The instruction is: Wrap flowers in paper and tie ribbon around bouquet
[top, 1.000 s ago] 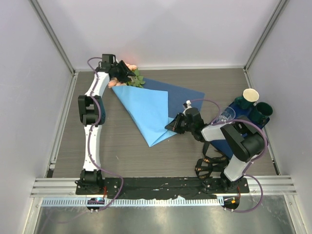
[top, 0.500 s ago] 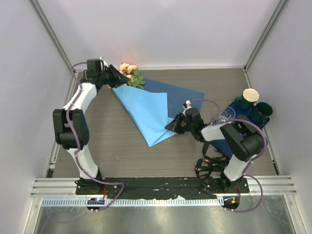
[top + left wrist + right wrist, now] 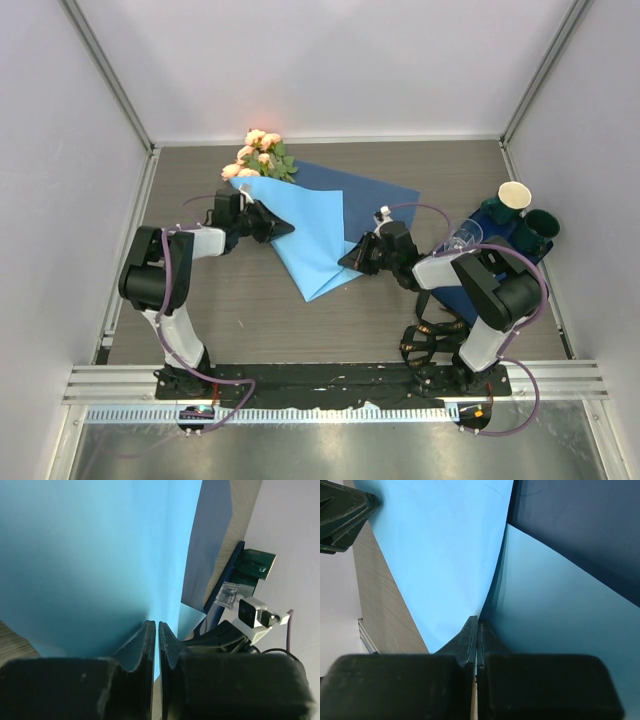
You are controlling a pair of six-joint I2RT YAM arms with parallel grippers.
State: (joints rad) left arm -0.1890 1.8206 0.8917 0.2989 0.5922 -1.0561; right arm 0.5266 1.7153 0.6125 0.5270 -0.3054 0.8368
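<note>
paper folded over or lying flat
Folded: the paper has a light blue flap laid over its darker face, flowers sticking out at the far end.

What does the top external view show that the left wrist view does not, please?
Only the top view shows the flowers at the far end of the paper. Only the left wrist view shows, close up, the left gripper with its jaws nearly together on the paper's edge. Both show the light blue paper, the right gripper at its opposite side, and the navy mat.
</note>
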